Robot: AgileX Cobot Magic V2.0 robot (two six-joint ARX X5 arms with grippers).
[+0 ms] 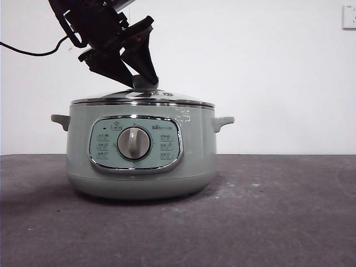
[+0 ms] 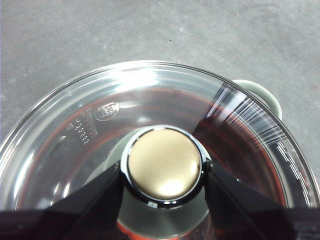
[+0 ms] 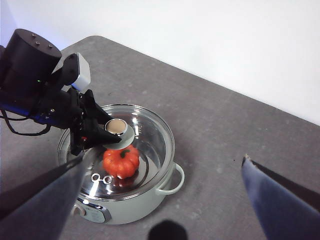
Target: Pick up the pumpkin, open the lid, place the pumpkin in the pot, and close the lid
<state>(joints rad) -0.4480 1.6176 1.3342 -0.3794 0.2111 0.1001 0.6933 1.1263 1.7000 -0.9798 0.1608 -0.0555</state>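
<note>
pot (image 1: pixel 142 167) | lid (image 1: pixel 142 99) on | left claw (image 2: pixel 163 176) grips knob (pumpkin (image 3: pixel 121 161) inside)

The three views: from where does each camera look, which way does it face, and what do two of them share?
Front view: low at table height, level at the pot; the left gripper comes from above onto the lid.
Left wrist view: above the knob, looking down; own jaws flank it.
Right wrist view: high and apart, looking down at the pumpkin under the lid; own open jaws at the edges.
Shared: all show the lid.
</note>
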